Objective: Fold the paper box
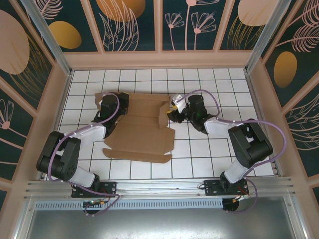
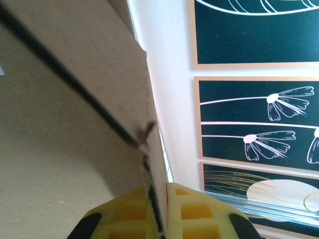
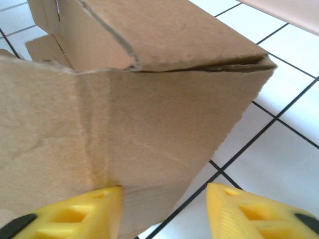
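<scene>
The paper box [image 1: 142, 134] is a brown cardboard sheet lying partly flat mid-table, with its far flaps raised. My left gripper [image 1: 110, 102] is at its far left corner. In the left wrist view the yellow fingers [image 2: 194, 209] are pressed together on a thin upright cardboard edge [image 2: 152, 149], so the left gripper [image 2: 162, 194] is shut on the box. My right gripper [image 1: 173, 112] is at the raised flap on the far right. In the right wrist view it [image 3: 164, 188] stands open, and a folded cardboard flap [image 3: 149, 119] reaches down between its spread fingers beside the left fingertip [image 3: 99, 204].
The white gridded tabletop [image 1: 219, 94] is enclosed by pale walls with dark floral panels [image 1: 134, 25]. A metal rail [image 1: 159, 186] runs along the near edge by the arm bases. Purple cables [image 1: 271, 124] loop off both arms. Bare tiles lie right of the box.
</scene>
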Available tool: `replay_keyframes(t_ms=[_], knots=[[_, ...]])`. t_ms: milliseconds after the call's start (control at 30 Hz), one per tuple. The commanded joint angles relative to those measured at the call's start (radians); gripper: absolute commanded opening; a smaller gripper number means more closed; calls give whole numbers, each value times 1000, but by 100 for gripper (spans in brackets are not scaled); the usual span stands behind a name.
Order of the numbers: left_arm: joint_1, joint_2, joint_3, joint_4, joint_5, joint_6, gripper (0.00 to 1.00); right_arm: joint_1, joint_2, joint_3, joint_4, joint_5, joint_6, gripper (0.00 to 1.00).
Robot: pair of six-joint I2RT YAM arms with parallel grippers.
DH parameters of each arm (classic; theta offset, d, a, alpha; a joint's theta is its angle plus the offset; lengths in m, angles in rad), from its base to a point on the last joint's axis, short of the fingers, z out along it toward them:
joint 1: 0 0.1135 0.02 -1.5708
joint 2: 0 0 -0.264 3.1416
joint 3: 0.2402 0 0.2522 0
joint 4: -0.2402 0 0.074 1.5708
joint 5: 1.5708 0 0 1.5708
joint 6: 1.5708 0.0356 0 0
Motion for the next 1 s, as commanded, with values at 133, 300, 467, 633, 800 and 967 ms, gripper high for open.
replay_keyframes(t_ms=[133, 300, 467, 633, 800, 967], knots=[[-9, -7, -22, -24, 29, 34, 0, 32, -61, -10, 12, -186, -19, 39], [-9, -13, -24, -21, 18, 42, 0, 26, -77, -9, -15, -230, -21, 30], [-9, -27, -42, 53, 11, 58, 0, 5, -93, -15, -13, -255, 25, 47], [-10, -33, -53, 106, 25, 64, 0, 11, -73, -14, -8, -99, 54, 60], [-9, -25, -71, 149, 56, 56, 0, 25, -18, 6, 20, 144, 91, 61], [-10, -24, -99, 169, 63, 43, 0, 48, 25, 22, 66, 237, 115, 61]])
